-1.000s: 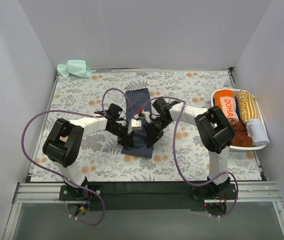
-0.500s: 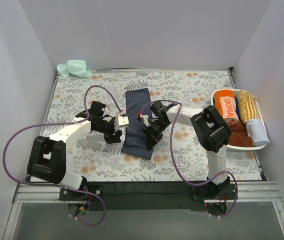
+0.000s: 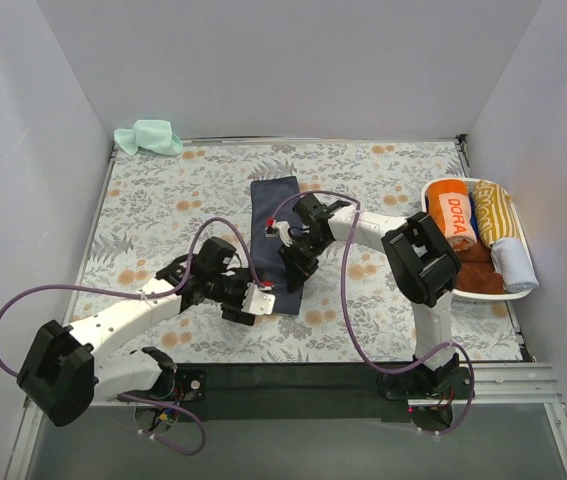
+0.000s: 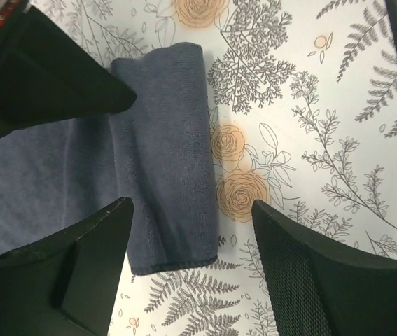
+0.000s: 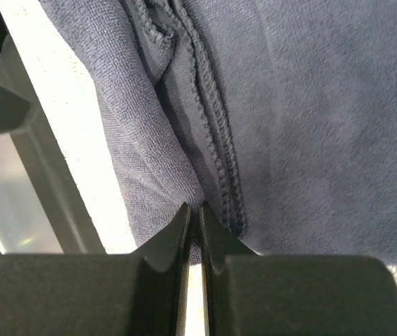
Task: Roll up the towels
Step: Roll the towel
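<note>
A dark navy towel point(image 3: 271, 205) lies lengthwise in the middle of the floral covering, and its near end is folded over into a thick band point(image 4: 166, 154). My left gripper point(image 3: 259, 298) is open at that near end and straddles the band's corner point(image 4: 191, 210) without touching it. My right gripper point(image 3: 289, 272) is shut on a fold of the navy towel's right edge point(image 5: 198, 210). A mint green towel point(image 3: 149, 137) lies crumpled at the far left corner.
A white oval basket point(image 3: 426, 195) at the right edge holds rolled towels: orange with white lettering point(image 3: 453, 213), yellow-striped point(image 3: 496, 208), pale grey point(image 3: 515, 265) and brown point(image 3: 478, 278). Purple cables loop over both arms. Grey walls close in the table.
My left arm swung from the towel's left side round to its near end. My right gripper shifted slightly farther along the towel's right edge and closed on it.
</note>
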Tool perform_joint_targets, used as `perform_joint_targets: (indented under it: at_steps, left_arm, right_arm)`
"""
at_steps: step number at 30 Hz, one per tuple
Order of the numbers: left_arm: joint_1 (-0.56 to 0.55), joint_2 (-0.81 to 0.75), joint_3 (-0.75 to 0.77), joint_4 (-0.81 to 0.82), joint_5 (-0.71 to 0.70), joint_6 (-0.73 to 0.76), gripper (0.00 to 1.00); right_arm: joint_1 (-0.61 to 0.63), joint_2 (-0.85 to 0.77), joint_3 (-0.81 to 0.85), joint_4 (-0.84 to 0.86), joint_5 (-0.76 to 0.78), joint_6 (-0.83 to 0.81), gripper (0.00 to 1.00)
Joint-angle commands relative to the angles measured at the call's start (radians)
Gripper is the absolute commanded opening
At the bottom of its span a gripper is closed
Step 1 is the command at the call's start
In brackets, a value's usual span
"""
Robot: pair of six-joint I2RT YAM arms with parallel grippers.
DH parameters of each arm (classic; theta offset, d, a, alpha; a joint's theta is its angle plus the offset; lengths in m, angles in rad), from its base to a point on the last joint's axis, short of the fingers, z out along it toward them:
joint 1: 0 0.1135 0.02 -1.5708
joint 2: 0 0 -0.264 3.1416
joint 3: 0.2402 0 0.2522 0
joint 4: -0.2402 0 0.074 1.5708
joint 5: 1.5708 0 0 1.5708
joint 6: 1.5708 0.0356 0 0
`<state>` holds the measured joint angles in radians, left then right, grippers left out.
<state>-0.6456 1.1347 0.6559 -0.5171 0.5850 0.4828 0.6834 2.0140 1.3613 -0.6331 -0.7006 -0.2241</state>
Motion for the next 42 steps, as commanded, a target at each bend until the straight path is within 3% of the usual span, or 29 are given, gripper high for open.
perform_joint_targets:
  at_steps: [1,11,14,19,23,25,27,33,35,37,42]
  left_arm:
    - [-0.04,0.037,-0.01,0.09,-0.07,0.01,0.63]
    - [-0.106,0.164,-0.075,0.157,-0.108,0.069,0.52]
    - [-0.12,0.226,-0.073,0.19,-0.142,0.016,0.49]
    - [-0.126,0.257,-0.018,0.08,-0.1,-0.033,0.35]
    - [-0.129,0.284,0.027,-0.024,-0.053,-0.105,0.19]
    - [-0.127,0.283,0.025,-0.046,-0.025,-0.134,0.12]
    - [-0.127,0.283,0.04,-0.06,-0.005,-0.179,0.07]
    - [-0.12,0.349,0.129,-0.15,0.067,-0.249,0.0]
    - [-0.097,0.402,0.181,-0.182,0.12,-0.256,0.0]
    - [-0.065,0.474,0.24,-0.225,0.169,-0.253,0.0]
    - [0.023,0.679,0.35,-0.354,0.34,-0.213,0.0]
  right_arm:
    - [0.008,0.029,0.045,-0.023,0.01,-0.034,0.11]
    - [0.011,0.104,0.062,-0.034,0.029,-0.049,0.12]
    - [0.01,0.097,0.052,-0.027,0.033,-0.061,0.12]
    - [-0.014,0.032,0.032,-0.025,0.033,-0.063,0.16]
    - [-0.097,-0.05,-0.03,-0.033,-0.033,-0.084,0.31]
    - [-0.145,-0.101,-0.036,-0.053,-0.052,-0.104,0.43]
    - [-0.198,-0.168,-0.042,-0.079,-0.06,-0.115,0.45]
    - [-0.268,-0.455,-0.097,-0.045,0.048,-0.191,0.62]
    - [-0.269,-0.533,-0.174,0.004,0.104,-0.204,0.87]
    - [-0.263,-0.638,-0.25,0.027,0.134,-0.23,0.96]
    - [-0.216,-0.788,-0.332,0.009,0.145,-0.32,0.95]
